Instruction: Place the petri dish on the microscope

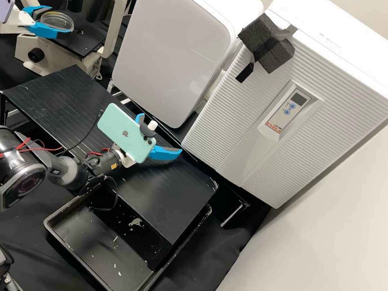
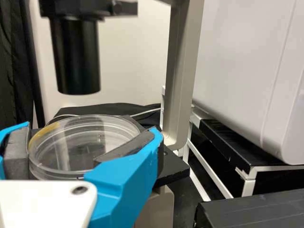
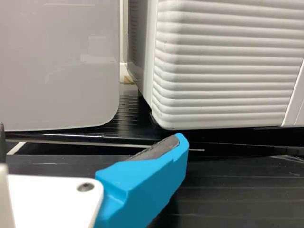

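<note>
At the upper left of the high view, my left gripper is shut on the clear petri dish, over the near part of the black microscope stage. In the left wrist view, the left gripper has its grey pads against opposite sides of the dish. Beyond and above the dish hangs the microscope's black cylinder. I cannot tell whether the dish touches the stage. My right gripper stands open above the black slatted table; the right wrist view shows the same gripper with its fingers wide apart.
The microscope's pale upright rises beside the stage. Two large white appliances stand behind the slatted table. A black tray lies partly beneath that table.
</note>
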You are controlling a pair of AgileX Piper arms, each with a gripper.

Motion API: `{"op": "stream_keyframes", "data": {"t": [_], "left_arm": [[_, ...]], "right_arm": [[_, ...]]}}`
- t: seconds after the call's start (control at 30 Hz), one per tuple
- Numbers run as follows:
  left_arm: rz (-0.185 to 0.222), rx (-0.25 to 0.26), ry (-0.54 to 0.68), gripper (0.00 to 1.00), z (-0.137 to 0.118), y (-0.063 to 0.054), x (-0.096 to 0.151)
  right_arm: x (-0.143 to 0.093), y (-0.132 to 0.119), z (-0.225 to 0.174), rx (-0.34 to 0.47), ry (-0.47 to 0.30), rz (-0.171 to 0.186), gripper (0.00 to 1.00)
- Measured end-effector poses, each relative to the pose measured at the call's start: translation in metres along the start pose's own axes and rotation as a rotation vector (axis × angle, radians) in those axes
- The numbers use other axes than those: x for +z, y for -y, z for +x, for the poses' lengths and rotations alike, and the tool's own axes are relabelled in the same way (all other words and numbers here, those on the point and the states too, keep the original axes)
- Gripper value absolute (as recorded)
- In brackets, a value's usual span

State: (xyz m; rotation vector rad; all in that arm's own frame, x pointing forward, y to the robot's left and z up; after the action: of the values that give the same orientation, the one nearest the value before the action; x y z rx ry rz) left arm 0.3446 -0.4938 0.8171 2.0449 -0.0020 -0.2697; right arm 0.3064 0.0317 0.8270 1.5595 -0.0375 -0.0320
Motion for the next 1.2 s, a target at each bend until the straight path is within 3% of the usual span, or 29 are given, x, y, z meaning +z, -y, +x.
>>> {"op": "stream_keyframes", "data": {"t": [0.3,0.47,0.63,1.07,1.1,1.2], "left_arm": [[0.023,-0.061,-0.037,0.0,0.026,0.005,-0.008],[0.02,-0.055,-0.062,0.0,0.038,-0.001,-0.015],[-0.012,-0.043,-0.104,0.0,0.049,-0.005,-0.023],[-0.01,-0.041,-0.105,0.0,0.065,0.002,-0.028],[-0.011,-0.04,-0.104,1.0,0.066,0.003,-0.028],[-0.012,-0.033,-0.099,1.0,0.067,0.005,-0.029]], "right_arm": [[0.0,0.0,0.0,0.0,0.0,0.0,1.0],[0.0,0.0,0.0,0.0,0.0,0.0,1.0],[0.0,0.0,0.0,0.0,0.0,0.0,1.0],[0.0,0.0,0.0,0.0,0.0,0.0,1.0],[0.0,0.0,0.0,0.0,0.0,0.0,1.0],[0.0,0.0,0.0,0.0,0.0,0.0,1.0]]}}
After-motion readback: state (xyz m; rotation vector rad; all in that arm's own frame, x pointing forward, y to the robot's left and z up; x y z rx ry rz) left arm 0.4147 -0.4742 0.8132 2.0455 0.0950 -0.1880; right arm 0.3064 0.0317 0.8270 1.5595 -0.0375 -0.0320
